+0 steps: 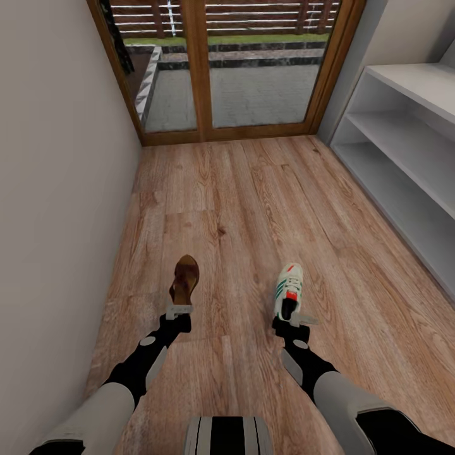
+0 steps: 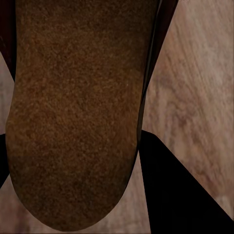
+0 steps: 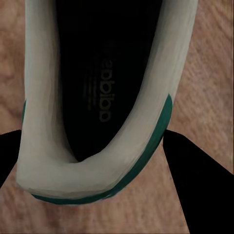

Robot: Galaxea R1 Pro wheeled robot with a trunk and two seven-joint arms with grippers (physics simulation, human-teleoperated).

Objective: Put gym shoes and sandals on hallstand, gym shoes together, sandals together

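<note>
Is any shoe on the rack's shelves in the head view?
No. The hallstand shelves hold nothing; the sandal and gym shoe are at the grippers.

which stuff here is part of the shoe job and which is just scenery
Part of the job:
- sandal, at the left end effector
- gym shoe, at the right end effector
- hallstand
- corridor floor

Just scenery:
- glass door
- left wall

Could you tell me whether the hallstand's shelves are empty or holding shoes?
Empty, as far as visible: the hallstand's shelves in the head view are bare.
</note>
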